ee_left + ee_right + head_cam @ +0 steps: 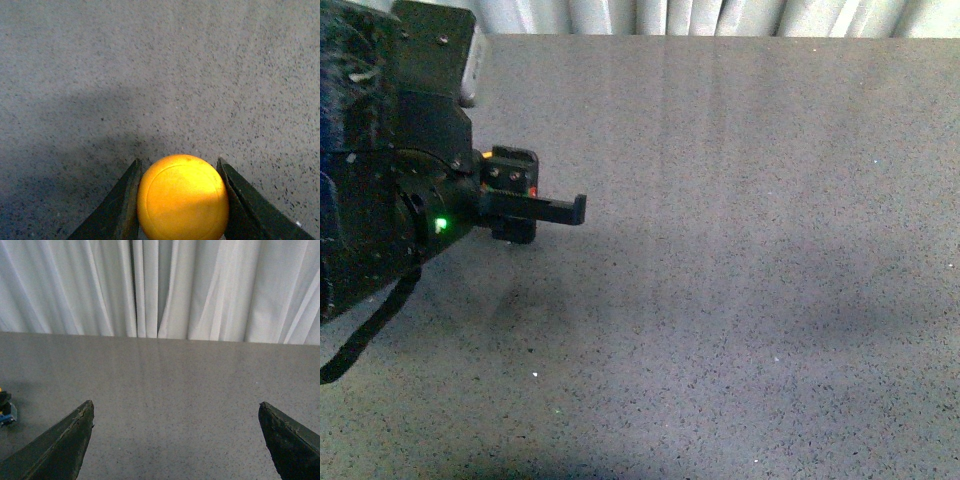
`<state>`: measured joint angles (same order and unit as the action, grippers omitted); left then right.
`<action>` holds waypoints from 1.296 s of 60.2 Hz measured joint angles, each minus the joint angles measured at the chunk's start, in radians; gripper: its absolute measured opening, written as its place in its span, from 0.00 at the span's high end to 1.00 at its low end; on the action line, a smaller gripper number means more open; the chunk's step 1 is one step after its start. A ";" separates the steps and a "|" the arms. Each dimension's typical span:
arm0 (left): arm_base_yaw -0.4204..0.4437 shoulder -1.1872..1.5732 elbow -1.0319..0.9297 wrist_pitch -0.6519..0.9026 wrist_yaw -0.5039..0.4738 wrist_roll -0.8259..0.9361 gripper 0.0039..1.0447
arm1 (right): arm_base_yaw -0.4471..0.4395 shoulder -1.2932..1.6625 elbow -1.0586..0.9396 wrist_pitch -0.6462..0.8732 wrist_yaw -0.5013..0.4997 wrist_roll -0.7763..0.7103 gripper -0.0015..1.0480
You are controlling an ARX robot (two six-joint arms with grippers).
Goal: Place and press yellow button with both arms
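grip | left jaws clamp yellow button (183, 197) | right jaws spread wide

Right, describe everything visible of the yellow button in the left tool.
In the left wrist view the yellow button shows as a round, domed yellow cap, smooth and matte like plastic, with a faint circular line near its rim. It sits between the dark fingers of the left tool, which press against its two sides. Anything below the cap is hidden. The speckled grey table lies beyond it; whether the button touches it cannot be told.
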<state>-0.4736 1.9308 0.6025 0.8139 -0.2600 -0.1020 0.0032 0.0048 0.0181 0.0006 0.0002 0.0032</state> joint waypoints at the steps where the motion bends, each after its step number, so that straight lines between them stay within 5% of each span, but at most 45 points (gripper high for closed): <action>1: -0.005 0.008 0.002 0.001 -0.002 0.000 0.67 | 0.000 0.000 0.000 0.000 0.000 0.000 0.09; 17: -0.049 0.060 0.014 0.019 -0.014 -0.001 0.66 | 0.000 0.000 0.000 0.000 0.000 0.000 0.09; 41: -0.050 -0.069 0.014 -0.045 0.008 -0.023 0.07 | 0.000 0.000 0.000 0.000 0.000 0.000 0.09; 58: 0.087 -0.436 0.005 -0.172 0.129 -0.083 0.10 | 0.000 0.000 0.000 0.000 0.000 0.000 0.09; 64: 0.109 -0.462 -0.103 0.112 -0.060 0.013 0.27 | 0.000 0.000 0.000 0.000 -0.001 0.000 0.09; 72: 0.172 -0.548 -0.241 0.193 -0.031 0.068 0.50 | 0.000 0.002 0.002 -0.003 0.002 0.000 0.09; 78: 0.229 -0.660 -0.337 0.188 0.023 0.084 0.74 | 0.061 0.380 0.206 -0.356 0.092 0.108 0.09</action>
<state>-0.2447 1.2713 0.2653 1.0016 -0.2371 -0.0185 0.0639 0.3851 0.2245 -0.3550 0.0925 0.1112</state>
